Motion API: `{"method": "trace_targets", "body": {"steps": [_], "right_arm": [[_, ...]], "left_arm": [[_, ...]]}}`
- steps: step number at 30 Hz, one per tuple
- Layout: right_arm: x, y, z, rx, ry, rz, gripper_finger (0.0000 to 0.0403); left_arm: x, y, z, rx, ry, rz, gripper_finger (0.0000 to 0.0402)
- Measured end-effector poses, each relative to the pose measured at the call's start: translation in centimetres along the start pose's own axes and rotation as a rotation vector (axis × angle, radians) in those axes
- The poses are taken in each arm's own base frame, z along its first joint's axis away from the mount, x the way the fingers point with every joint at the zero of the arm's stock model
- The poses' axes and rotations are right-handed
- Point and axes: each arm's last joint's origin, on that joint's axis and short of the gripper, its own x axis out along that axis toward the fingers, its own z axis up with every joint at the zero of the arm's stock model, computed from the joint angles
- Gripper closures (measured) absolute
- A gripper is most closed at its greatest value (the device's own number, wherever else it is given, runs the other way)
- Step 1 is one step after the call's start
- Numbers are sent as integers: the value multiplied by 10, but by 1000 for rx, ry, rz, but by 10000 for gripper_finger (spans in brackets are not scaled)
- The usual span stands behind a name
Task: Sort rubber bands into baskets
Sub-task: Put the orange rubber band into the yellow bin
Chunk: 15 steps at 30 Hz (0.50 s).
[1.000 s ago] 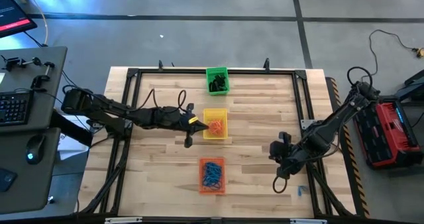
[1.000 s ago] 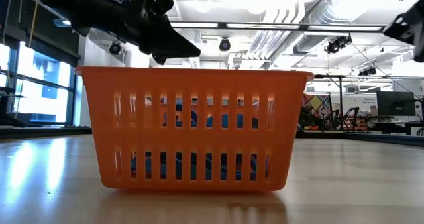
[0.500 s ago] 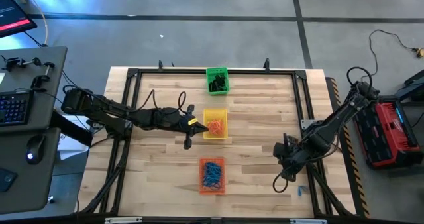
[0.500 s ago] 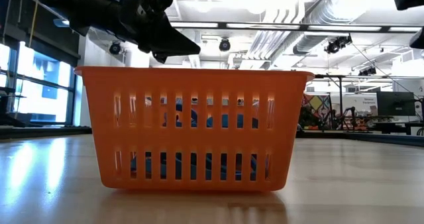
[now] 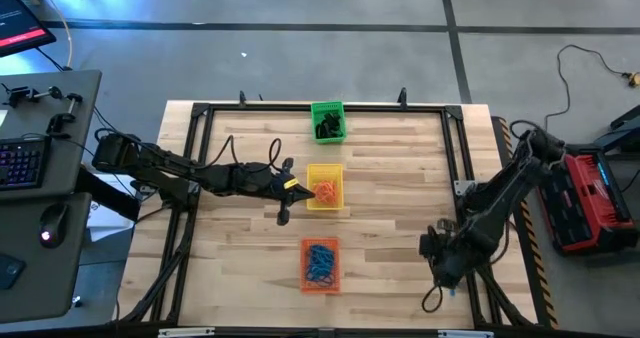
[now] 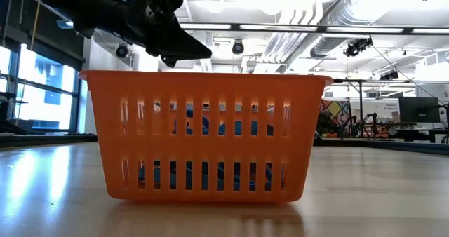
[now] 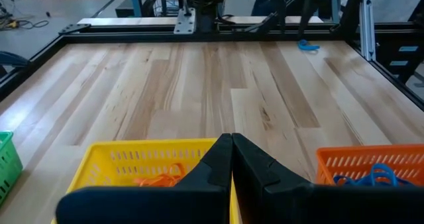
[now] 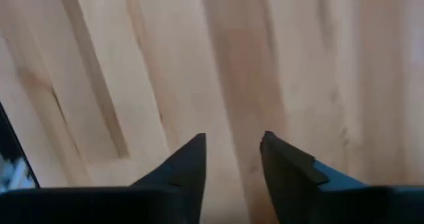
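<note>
Desk [image 5: 390, 218]: wooden top in a dark frame, carrying three baskets in a column down the middle. Green basket [image 5: 328, 121] at the far edge, holding black bands [image 5: 326, 128]; yellow basket [image 5: 325, 187] in the centre, holding orange bands [image 5: 327, 189]; orange basket [image 5: 320, 264] nearest, holding blue bands [image 5: 320, 261]. The bands lie tangled, so no count per heap can be given.

Arms: two. Left pincer [image 5: 284, 200] is clenched and empty, poised at the left rim of the yellow basket. Right pincer [image 8: 232, 151] is released, fingers apart with nothing between them, low over bare wood near the right, near corner of the desk.

One loose blue band [image 5: 453, 290] lies on the desk by the right frame rail, just beside the right pincer; it appears to be the only one outside a basket.

Step in hand, as judged: the right arm is reaching for this last band. The next move calls for setting the open fingers astride the thin loop, closing, then carrying it left to the orange basket.
</note>
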Motion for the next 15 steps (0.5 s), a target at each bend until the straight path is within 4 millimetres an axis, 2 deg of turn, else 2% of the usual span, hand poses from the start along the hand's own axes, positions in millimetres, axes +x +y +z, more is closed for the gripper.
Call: {"method": "trace_targets", "body": {"steps": [3, 7, 15], "right_arm": [[11, 10, -8, -15, 86, 2, 252], [25, 22, -20, -4, 185, 1, 243], [42, 42, -39, 29, 215, 21, 242]], "left_arm": [[0, 0, 0, 0, 3, 0, 401], [0, 0, 0, 4, 3, 0, 401], [0, 0, 0, 7, 4, 1, 401]]}}
